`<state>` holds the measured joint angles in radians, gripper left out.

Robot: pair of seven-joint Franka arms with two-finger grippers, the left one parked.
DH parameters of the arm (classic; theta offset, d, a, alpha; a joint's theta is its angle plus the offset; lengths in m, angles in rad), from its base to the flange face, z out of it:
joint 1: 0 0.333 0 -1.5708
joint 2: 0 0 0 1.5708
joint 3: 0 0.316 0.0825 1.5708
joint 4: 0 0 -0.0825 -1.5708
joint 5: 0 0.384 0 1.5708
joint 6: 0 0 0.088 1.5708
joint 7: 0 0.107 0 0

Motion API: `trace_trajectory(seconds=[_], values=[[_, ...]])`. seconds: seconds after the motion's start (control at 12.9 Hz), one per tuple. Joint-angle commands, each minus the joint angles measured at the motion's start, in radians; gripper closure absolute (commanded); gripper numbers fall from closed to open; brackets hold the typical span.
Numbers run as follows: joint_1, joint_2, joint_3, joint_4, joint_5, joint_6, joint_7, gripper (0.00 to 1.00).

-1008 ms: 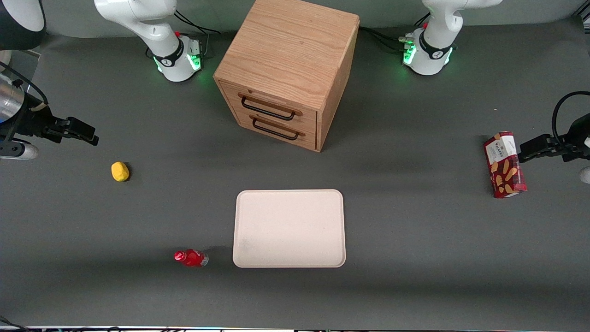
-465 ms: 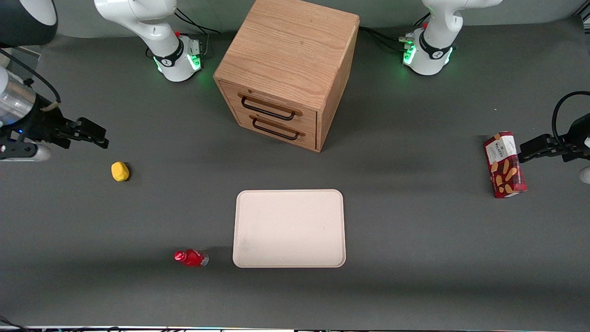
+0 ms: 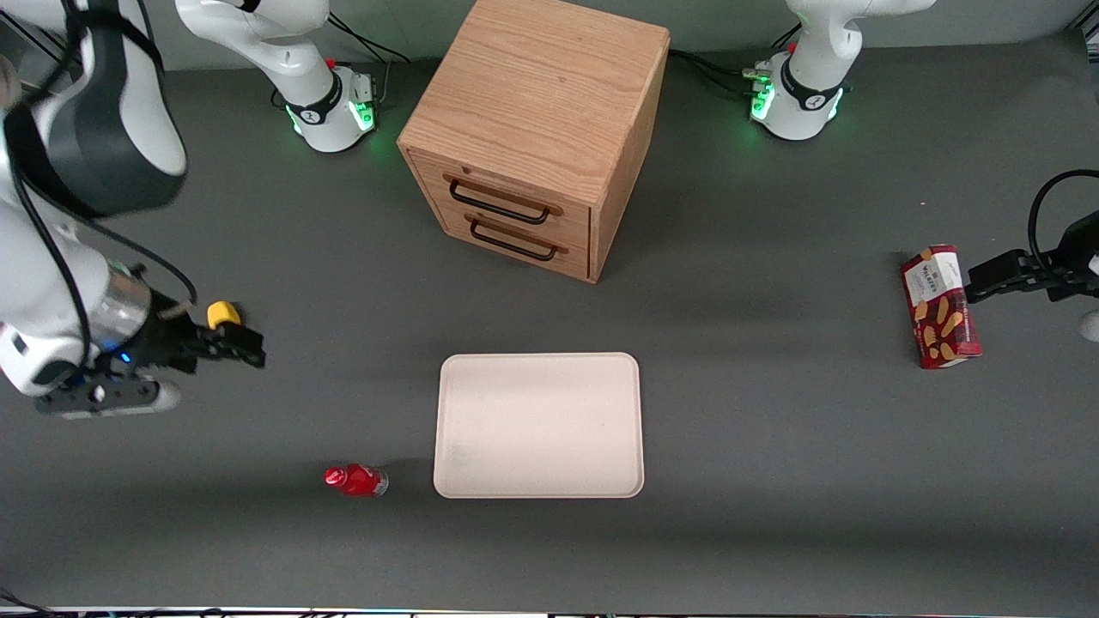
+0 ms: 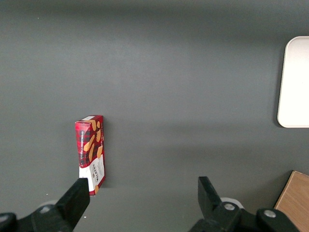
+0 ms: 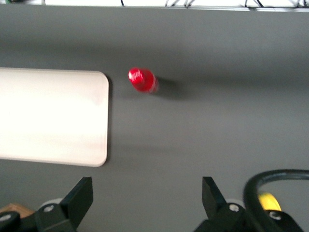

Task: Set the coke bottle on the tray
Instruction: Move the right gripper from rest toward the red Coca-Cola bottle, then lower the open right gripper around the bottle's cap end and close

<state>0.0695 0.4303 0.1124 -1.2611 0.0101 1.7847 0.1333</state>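
Gripper (image 3: 245,350) — fingers apart, empty — hangs well apart from coke bottle (image 3: 355,481), near yellow lump.

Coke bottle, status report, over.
Claw open, empty, above table near yellow lump. Coke bottle upright on table beside tray, not yet grasped. Nothing between them.

setting: robot lab | evidence: two bench-mounted arm bases (image 3: 330,107), grey mat-covered table (image 3: 773,446)

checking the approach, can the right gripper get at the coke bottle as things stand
Probably yes. The open gripper hangs by the yellow lump; only bare table lies between it and the coke bottle, which stands apart from the tray.
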Motion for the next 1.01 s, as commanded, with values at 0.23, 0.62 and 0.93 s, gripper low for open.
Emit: trace_trajectory(seconds=[0.23, 0.62, 0.93], values=[[0.013, 0.229, 0.055, 0.072, -0.145, 0.212, 0.008, 0.0], [0.013, 0.346, 0.056, 0.072, -0.156, 0.341, 0.002, 0.0], [0.019, 0.381, 0.056, 0.08, -0.157, 0.412, -0.009, 0.03]])
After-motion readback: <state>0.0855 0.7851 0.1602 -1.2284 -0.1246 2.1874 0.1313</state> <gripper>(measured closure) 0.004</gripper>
